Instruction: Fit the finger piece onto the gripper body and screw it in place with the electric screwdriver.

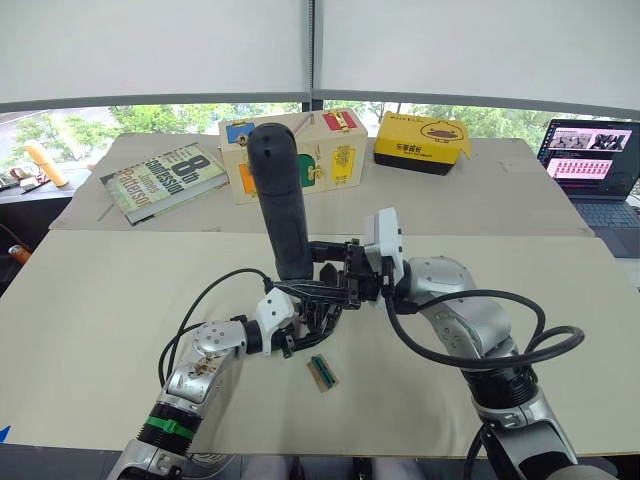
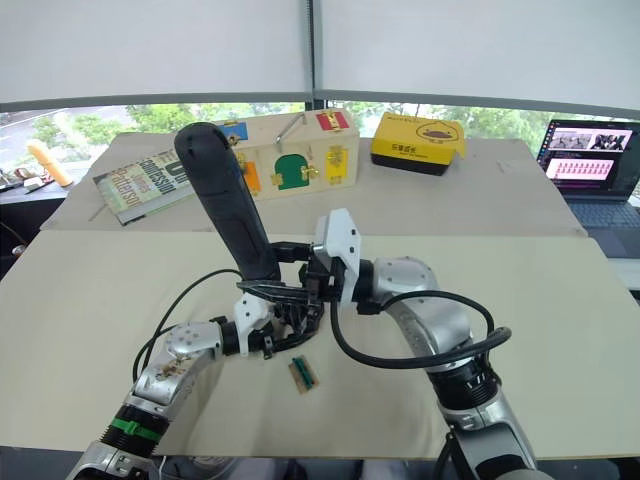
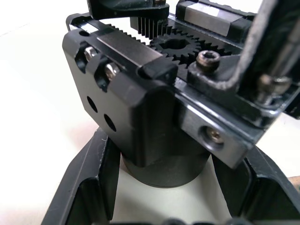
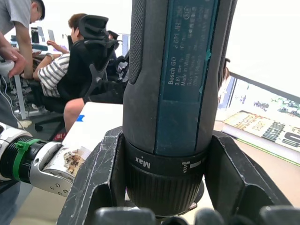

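Jaws of the right gripper (image 4: 164,206) clamp the electric screwdriver (image 1: 280,200); left gripper (image 3: 159,206) jaws hold the gripper body (image 3: 154,103).

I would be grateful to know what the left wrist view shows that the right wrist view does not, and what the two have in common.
Left wrist view: the chunky black gripper body seen close up, with its toothed black gear and silver screw heads, held in the left hand.
Right wrist view: the dark pen-shaped electric screwdriver, its label reading Bosch GO, gripped by the right hand; seated people and a printed book lie behind.
Shared: two black fingers flanking a dark held part, and the pale table.
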`<action>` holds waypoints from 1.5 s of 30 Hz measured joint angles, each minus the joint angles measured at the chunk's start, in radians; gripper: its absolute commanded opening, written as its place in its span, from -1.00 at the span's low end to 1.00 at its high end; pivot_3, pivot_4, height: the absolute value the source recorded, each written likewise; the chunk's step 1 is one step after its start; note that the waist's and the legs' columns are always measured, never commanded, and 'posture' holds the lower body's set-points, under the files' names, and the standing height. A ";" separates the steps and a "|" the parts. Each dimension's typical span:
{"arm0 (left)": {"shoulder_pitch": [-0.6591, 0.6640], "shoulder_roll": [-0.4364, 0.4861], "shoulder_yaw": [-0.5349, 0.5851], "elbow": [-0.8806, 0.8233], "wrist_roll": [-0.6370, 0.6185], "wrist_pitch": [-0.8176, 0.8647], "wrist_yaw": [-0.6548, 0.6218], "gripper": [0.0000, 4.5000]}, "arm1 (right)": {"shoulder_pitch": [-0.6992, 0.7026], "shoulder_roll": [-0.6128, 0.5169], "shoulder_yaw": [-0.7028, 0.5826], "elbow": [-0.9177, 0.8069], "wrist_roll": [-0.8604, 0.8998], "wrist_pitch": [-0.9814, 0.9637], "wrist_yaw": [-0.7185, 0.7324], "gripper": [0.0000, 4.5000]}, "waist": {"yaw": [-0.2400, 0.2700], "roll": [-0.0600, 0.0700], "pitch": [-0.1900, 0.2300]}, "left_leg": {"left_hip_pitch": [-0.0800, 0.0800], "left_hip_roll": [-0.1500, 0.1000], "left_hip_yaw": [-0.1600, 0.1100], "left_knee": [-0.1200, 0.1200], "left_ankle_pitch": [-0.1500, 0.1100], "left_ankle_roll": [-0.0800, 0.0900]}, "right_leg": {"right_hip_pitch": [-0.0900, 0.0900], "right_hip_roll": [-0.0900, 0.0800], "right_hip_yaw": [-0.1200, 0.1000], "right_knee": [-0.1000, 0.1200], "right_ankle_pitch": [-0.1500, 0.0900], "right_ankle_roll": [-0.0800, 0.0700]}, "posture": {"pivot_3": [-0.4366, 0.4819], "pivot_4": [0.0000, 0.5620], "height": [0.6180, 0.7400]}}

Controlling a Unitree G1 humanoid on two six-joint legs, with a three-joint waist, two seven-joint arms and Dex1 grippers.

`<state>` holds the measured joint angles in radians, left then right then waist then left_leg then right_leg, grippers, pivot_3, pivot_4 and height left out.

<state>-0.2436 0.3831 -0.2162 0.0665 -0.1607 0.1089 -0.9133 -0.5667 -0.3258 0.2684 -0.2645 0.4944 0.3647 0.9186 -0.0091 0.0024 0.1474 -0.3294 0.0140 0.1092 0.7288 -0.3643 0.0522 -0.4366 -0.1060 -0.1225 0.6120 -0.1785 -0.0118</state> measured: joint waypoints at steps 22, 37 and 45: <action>0.006 0.001 0.000 -0.003 0.000 0.003 0.008 0.02 | -0.002 0.009 -0.010 0.017 0.001 -0.007 0.021 -0.13 | -0.002 0.000 -0.001 | 0.006 0.000 0.000 -0.008 0.000 0.000 | 0.004 -0.004 0.000 -0.002 0.000 0.000 | -0.05 -0.47 1.00; 0.016 -0.003 0.003 -0.017 -0.003 0.000 0.015 0.02 | -0.040 -0.001 -0.059 -0.012 0.080 0.014 0.080 -0.13 | -0.001 0.000 0.000 | -0.004 -0.001 0.000 -0.006 0.000 0.000 | -0.004 -0.002 -0.002 -0.003 0.000 -0.001 | -0.05 -0.47 1.00; 0.027 -0.018 0.010 -0.017 -0.007 -0.001 0.034 0.48 | -0.040 -0.016 -0.071 -0.021 0.112 0.016 0.111 -0.13 | 0.000 -0.001 0.000 | -0.004 -0.001 0.000 -0.006 0.000 0.000 | -0.004 -0.002 -0.002 -0.002 0.000 -0.001 | -0.05 -0.47 1.00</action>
<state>-0.2166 0.3650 -0.2065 0.0498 -0.1682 0.1080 -0.8795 -0.6070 -0.3420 0.1979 -0.2858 0.6068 0.3804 1.0300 -0.0091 0.0017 0.1476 -0.3331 0.0133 0.1089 0.7228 -0.3642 0.0523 -0.4403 -0.1081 -0.1247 0.6096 -0.1787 -0.0123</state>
